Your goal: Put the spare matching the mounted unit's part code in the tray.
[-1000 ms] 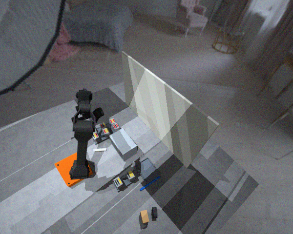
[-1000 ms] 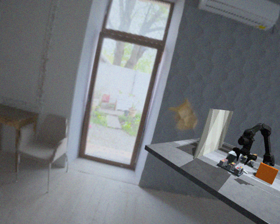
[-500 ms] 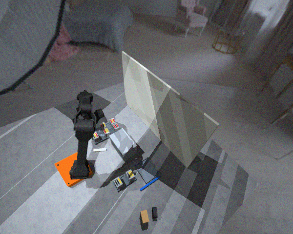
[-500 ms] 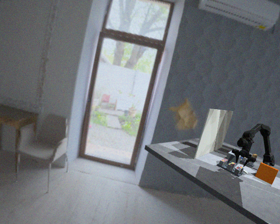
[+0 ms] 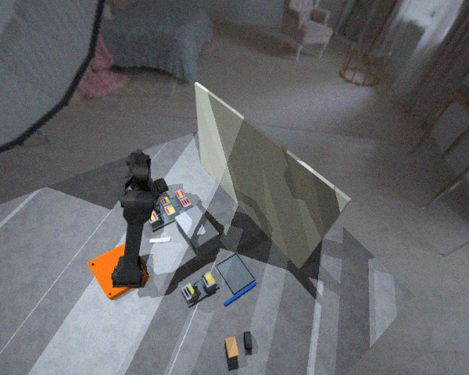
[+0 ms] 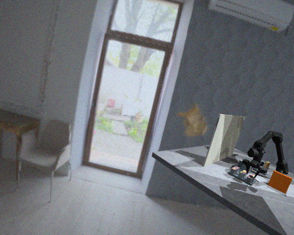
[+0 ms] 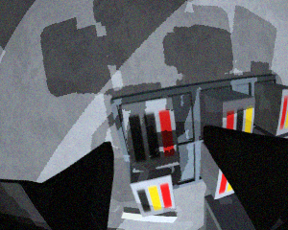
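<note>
Spare under open fingers

A black-black-red spare (image 7: 151, 131) stands in the big rack, below the gap between the fingers; whether they touch it, I can't tell. The gripper (image 5: 157, 194) (image 6: 251, 174) (image 7: 158, 141) is fairly wide open, holding nothing.

Set the clock on the gray block, with twelve at the top of the top view. Largest is the table (image 5: 57, 218) (image 6: 248, 202), carrying everything. The pale panel (image 5: 263, 173) (image 6: 222, 141) stands between one and two o'clock. The black arm (image 5: 134, 230) (image 6: 279, 149) rises from the orange plate (image 5: 101, 274) (image 6: 280, 182) at eight and bends over toward ten. The gray block (image 5: 202, 236) itself comes next, its top partly lit.

At ten sits the big rack (image 5: 162, 227) (image 7: 192, 86), its spares striped red, yellow and black. The tray (image 5: 235, 273) lies between four and five, with no spare in it. At six, the small rack (image 5: 202, 295) bears two spares with yellow showing. A blue bar (image 5: 240, 294) lies along the tray's five o'clock side, and a tan block (image 5: 231, 348) stands farther out between five and six, beside a small black piece (image 5: 248, 341). The white strip (image 5: 159, 240) is at nine.
</note>
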